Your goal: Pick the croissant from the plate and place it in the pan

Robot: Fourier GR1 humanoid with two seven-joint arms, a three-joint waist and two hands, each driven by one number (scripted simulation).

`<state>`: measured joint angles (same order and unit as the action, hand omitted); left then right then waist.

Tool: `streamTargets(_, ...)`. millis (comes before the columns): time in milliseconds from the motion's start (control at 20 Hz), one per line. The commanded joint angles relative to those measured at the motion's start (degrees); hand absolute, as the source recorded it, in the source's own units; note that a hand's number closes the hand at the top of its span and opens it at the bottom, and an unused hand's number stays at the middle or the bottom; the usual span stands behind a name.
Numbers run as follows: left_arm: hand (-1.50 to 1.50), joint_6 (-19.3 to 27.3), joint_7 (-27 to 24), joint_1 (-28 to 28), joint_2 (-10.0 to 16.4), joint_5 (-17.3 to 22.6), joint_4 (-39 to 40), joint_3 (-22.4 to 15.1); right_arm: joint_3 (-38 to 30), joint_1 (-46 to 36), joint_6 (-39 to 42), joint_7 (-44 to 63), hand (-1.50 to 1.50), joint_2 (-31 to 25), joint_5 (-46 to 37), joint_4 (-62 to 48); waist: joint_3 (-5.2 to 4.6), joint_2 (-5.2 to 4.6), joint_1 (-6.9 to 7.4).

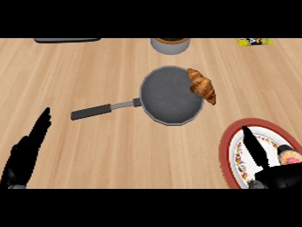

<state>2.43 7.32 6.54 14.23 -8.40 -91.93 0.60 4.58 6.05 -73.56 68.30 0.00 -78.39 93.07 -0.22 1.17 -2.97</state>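
The golden-brown croissant lies across the right rim of the grey pan, partly inside it and partly hanging over the edge. The pan's dark handle points left and toward me. The red-rimmed patterned plate sits at the lower right with no croissant on it. My right hand hovers over the plate, open, with fingers stretched up and left toward the pan. My left hand rests open at the lower left, fingers up, touching nothing.
A grey cup or pot stands at the back behind the pan. A dark flat object lies at the back left, and a yellow packet at the back right. Light wood counter surrounds everything.
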Motion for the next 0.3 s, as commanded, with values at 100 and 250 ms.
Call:
streamTargets(100, 0.0, -0.23, 1.74, 0.34, -0.63, 0.38, -2.59, -0.51, 10.42, 22.79, -2.46, 3.77, -1.5, 0.0, -4.44, 19.08, 0.09, -0.38, -0.04)
streamTargets(250, 0.0, -0.48, 2.18, 0.42, 0.18, 0.5, -3.3, 0.32, 17.06, 34.28, -3.42, 2.49, -1.5, 0.0, -6.03, 27.91, 0.1, -0.46, 0.13)
